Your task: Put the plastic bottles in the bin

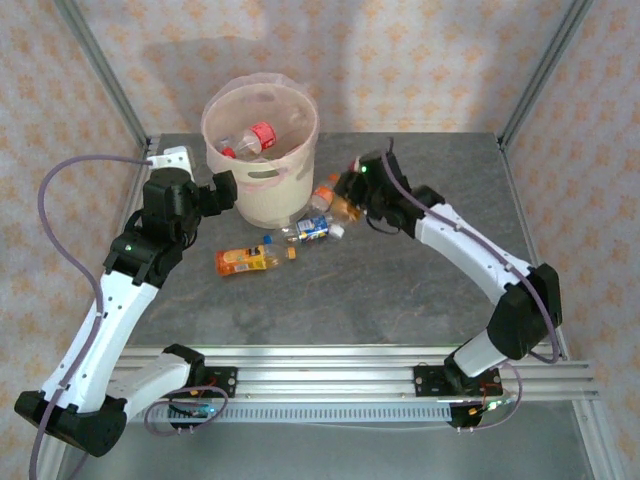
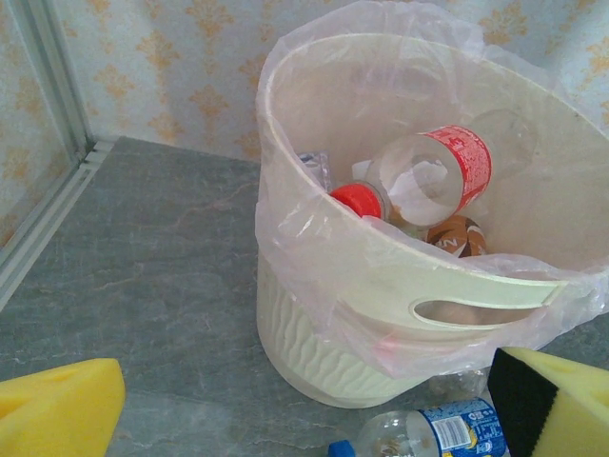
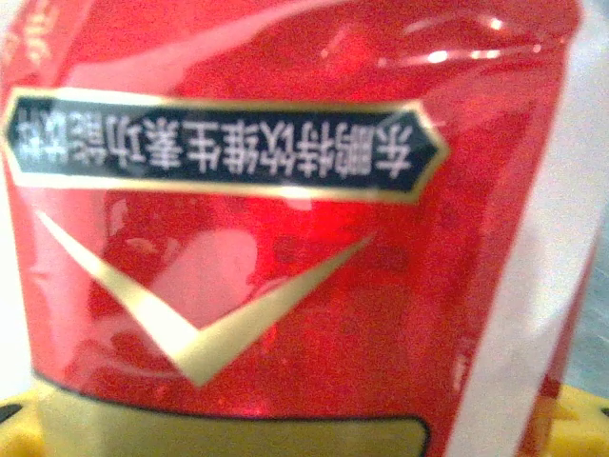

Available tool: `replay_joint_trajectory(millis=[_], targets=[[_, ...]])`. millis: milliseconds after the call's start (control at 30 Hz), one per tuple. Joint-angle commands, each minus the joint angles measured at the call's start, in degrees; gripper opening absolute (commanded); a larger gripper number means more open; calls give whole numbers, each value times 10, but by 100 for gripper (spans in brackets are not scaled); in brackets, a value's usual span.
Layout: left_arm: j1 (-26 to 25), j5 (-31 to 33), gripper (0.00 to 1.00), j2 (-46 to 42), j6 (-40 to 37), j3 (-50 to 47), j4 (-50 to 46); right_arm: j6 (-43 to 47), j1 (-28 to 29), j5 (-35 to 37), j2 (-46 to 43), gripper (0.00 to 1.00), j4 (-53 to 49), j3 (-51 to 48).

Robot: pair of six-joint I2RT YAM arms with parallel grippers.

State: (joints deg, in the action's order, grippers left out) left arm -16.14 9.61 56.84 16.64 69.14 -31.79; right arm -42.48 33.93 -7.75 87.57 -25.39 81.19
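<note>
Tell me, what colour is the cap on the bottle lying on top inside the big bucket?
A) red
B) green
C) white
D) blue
A: the clear bottle lying uppermost in the bin has a red cap, which matches the red label around its body.

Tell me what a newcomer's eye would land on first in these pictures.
The big pale bin, lined with a thin plastic bag, stands at the back of the table with a red-capped bottle lying inside. Just in front of it an orange-labelled bottle and a blue-labelled bottle lie loose. Up close in the right wrist view looms a glossy red label with a gold tick.
</note>
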Motion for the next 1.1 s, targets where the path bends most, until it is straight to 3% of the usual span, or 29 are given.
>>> replay_joint_trajectory(millis=[0, 333, 733, 867, 1067], targets=[[-3, 25, 100, 1, 8, 9, 19, 20, 0, -10, 23, 59, 3, 90], [-3, 29, 100, 14, 12, 19, 31, 5, 2, -44, 155, 59, 0, 338], [-3, 23, 100, 29, 14, 18, 44, -6, 19, -19, 383, 61, -119, 700], [-3, 20, 100, 31, 15, 17, 45, -8, 30, 19, 418, 64, -134, 736], [-3, 15, 100, 33, 16, 16, 49, 10, 46, 80, 429, 75, -154, 736]])
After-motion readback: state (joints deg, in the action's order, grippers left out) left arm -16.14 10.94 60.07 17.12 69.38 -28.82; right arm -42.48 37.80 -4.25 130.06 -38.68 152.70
